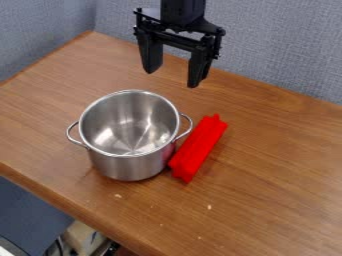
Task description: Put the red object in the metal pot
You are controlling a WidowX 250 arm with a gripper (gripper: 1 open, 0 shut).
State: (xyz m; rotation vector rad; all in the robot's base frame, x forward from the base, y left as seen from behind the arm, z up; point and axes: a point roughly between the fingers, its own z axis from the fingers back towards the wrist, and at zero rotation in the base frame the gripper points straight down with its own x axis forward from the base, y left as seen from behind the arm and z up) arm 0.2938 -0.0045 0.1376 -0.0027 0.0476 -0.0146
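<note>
Clearly at the very start: nothing grasped yet. Black hand (179,66) hanging above the far part of the wooden bench (267,150), pointing down, prongs spread wide and empty. Red block (199,151) lying flat on the bench just to the right of the metal pot (130,133), one long side seemingly touching or almost touching the pot's wall, well apart from the hand. Pot upright, empty, open mouth facing up. Step in hand, by judgement: the approach to the block. Next move probably calls for travelling nearer the camera, turning the wrist so the prongs straddle the block's narrow width, then descending on the part furthest from the pot. Little room on the pot side, so a prong could bump the steel wall.
</note>
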